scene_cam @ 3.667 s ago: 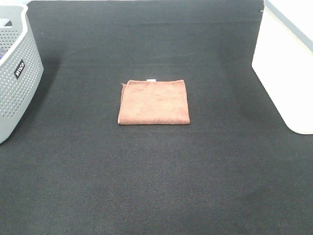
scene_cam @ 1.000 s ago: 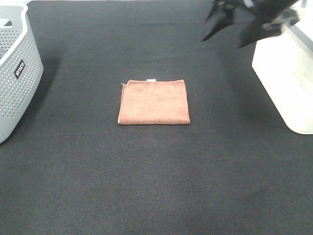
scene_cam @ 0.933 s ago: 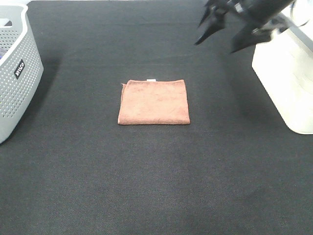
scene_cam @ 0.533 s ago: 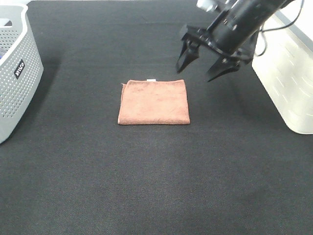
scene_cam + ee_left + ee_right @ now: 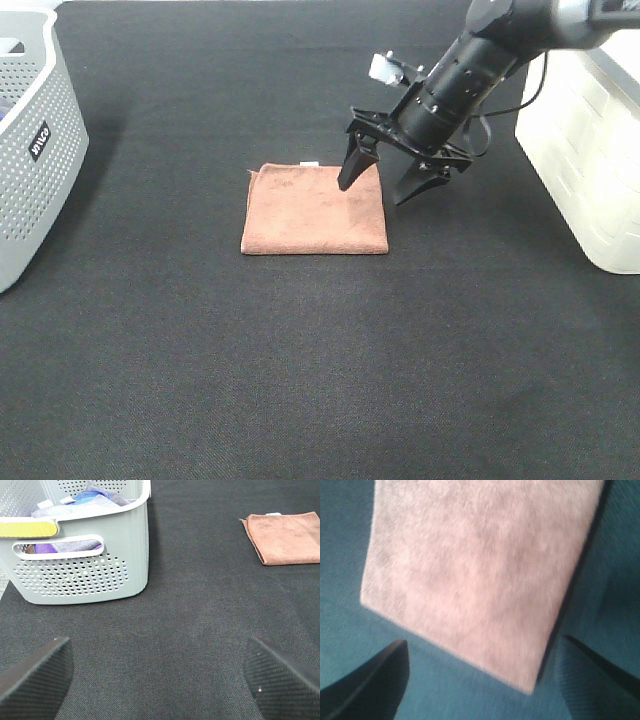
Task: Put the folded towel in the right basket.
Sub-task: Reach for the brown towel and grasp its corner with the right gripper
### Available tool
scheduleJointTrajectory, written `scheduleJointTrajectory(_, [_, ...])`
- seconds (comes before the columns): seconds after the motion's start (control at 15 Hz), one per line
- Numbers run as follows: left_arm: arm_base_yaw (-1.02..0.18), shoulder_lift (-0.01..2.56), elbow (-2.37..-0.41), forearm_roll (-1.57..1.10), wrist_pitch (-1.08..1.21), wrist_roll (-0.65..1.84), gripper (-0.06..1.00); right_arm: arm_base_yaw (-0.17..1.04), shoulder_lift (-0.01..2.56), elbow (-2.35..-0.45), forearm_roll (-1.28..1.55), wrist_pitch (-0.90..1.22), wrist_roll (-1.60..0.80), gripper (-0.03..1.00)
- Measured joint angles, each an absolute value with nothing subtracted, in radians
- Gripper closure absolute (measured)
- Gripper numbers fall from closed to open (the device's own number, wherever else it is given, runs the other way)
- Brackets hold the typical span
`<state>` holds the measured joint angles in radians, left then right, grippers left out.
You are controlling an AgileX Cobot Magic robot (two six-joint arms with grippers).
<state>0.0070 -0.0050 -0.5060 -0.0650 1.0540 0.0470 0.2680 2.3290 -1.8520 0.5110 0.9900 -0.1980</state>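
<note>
Exterior high: folded towel (image 5: 315,208) lies flat at centre; right gripper (image 5: 374,192) has jaws spread over its right edge; right basket (image 5: 585,170) is cut off by the frame
Left wrist: left gripper (image 5: 157,680) spread, empty
Right wrist: blurred, contact unclear
Towel looks light and limp; best to pinch the right edge through all layers

Black right robot arm (image 5: 470,70) comes in from the upper right of the high view and slants down toward the centre. Its black two-finger right claw (image 5: 372,194) points down, jaws spread wide, tips low. Black left claw (image 5: 157,677) is seen only in its own wrist view, with its textured black fingertips (image 5: 35,677) far apart and jaws wide.
</note>
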Motion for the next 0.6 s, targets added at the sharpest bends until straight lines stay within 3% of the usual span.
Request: scheduleJointTrajectory(0.6, [0.007,-0.005,-0.506,-0.065,1.054,0.047,0.07,0.208,2.427,-1.942,0.535,0.999,-0.243,0.21])
